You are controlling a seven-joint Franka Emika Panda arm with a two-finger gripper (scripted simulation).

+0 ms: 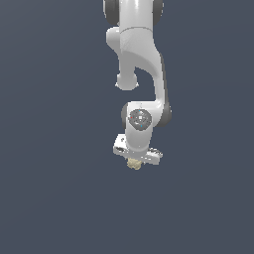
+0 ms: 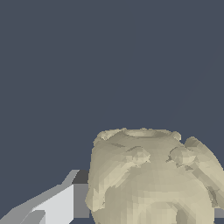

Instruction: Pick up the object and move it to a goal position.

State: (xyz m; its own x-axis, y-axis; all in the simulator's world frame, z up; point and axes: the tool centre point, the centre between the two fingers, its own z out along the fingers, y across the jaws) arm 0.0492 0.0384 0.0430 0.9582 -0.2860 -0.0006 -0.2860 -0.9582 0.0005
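Note:
The object (image 1: 133,164) is a small pale beige lumpy block. In the exterior view it sits right under the white hand of the arm, between the fingers of my gripper (image 1: 135,161). In the wrist view the object (image 2: 151,175) fills the area close to the camera, with a ring-like rim on its far face. One grey-white finger (image 2: 57,204) presses against one side of it, and a sliver of the other finger (image 2: 218,213) shows at the opposite side. The gripper is shut on the object. The right fingertip is mostly hidden behind it.
Only a plain dark blue-grey surface (image 1: 49,198) shows around and beneath the arm (image 1: 139,59). No goal marker shows in either view.

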